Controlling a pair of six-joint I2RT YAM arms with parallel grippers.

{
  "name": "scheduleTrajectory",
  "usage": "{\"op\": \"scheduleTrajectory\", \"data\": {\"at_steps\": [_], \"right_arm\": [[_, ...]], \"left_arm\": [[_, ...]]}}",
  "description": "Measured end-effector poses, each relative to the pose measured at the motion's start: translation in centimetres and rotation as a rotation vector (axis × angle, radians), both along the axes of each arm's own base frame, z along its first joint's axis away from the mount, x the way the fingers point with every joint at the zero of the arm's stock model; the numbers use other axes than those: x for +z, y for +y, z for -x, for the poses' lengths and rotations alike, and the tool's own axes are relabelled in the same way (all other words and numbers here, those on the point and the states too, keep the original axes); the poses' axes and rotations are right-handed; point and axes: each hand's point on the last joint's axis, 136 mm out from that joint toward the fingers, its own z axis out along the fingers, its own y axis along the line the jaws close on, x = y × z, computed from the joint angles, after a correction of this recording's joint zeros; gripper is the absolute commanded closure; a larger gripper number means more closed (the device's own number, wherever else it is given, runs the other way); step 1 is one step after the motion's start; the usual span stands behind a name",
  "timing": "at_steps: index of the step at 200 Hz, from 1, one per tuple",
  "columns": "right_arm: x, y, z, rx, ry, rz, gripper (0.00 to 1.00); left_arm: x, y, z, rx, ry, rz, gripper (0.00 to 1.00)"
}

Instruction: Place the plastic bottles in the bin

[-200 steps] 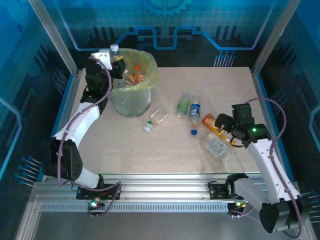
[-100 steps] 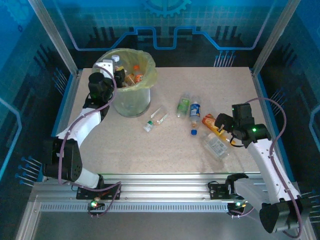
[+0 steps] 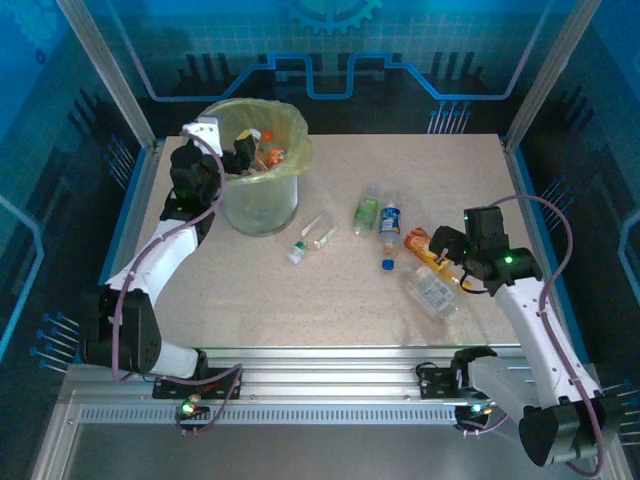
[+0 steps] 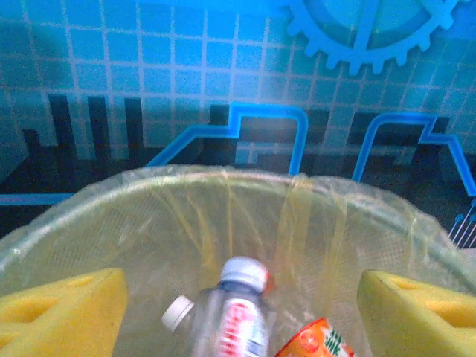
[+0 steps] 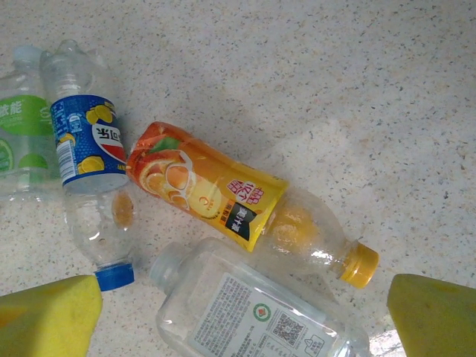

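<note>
The bin (image 3: 270, 200) stands at the table's back left, with several bottles inside. My left gripper (image 3: 238, 150) hovers over its left rim, open. Through the left wrist view, a red-labelled bottle (image 4: 238, 316) with a white cap lies loose in the lined bin (image 4: 223, 208), between my left gripper's (image 4: 242, 316) wide-apart pads and below them. My right gripper (image 5: 242, 320) is open just above an orange-labelled bottle (image 5: 208, 190) and a clear square bottle (image 5: 253, 312). Beside these lie a blue-labelled bottle (image 5: 89, 149) and a green-labelled bottle (image 5: 22, 126).
A small clear bottle (image 3: 312, 238) lies alone mid-table, right of the bin. The green-labelled bottle (image 3: 366, 210) and blue-labelled bottle (image 3: 390, 222) lie side by side near the centre. Blue walls and metal posts enclose the table.
My left gripper came down from above the bin to its rim and opened, and the white-capped bottle it carried now lies inside the bin. The right arm has not moved.
</note>
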Motion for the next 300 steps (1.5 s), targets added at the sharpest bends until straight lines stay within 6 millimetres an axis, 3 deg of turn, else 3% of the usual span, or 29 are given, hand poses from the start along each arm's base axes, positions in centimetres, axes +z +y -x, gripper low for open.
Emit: {"op": "scheduleTrajectory", "data": {"at_steps": [69, 98, 124, 135, 161, 195, 216, 234, 280, 300], "right_arm": [[0.0, 0.2, -0.2, 0.005, -0.005, -0.007, 0.00], [0.0, 0.2, -0.2, 0.005, -0.002, -0.006, 0.00], [-0.4, 0.2, -0.2, 0.007, 0.018, -0.002, 0.00], [-0.6, 0.2, -0.2, 0.012, 0.037, 0.004, 0.00], [-0.5, 0.2, -0.6, 0.025, 0.069, 0.017, 0.00], [-0.4, 0.0, -0.7, 0.032, 0.088, 0.027, 0.00], [-0.5, -0.2, -0.5, 0.027, 0.101, 0.031, 0.00], [-0.6, -0.4, -0.4, 0.020, 0.105, 0.030, 0.00], [-0.2, -0.7, -0.2, 0.008, 0.087, 0.028, 0.00], [0.3, -0.8, 0.0, 0.005, 0.068, 0.027, 0.00]], "left_arm": [[7.6, 0.1, -0.5, 0.004, -0.030, 0.079, 0.19], [7.2, -0.2, -0.5, -0.005, 0.044, 0.113, 0.15], [6.3, -0.7, -0.2, -0.031, 0.136, 0.143, 0.02], [6.3, -1.1, 0.1, -0.046, 0.164, 0.158, 0.01], [6.8, -3.9, 1.2, -0.107, 0.216, 0.157, 0.01], [7.1, -11.1, 3.5, -0.255, 0.287, 0.071, 0.01], [5.7, -15.3, 4.6, -0.336, 0.358, -0.011, 0.01], [3.3, -18.0, 5.1, -0.378, 0.440, -0.093, 0.01], [-4.6, -23.2, 6.2, -0.430, 0.642, -0.353, 0.02], [-7.7, -24.6, 6.8, -0.449, 0.717, -0.446, 0.03]]}}
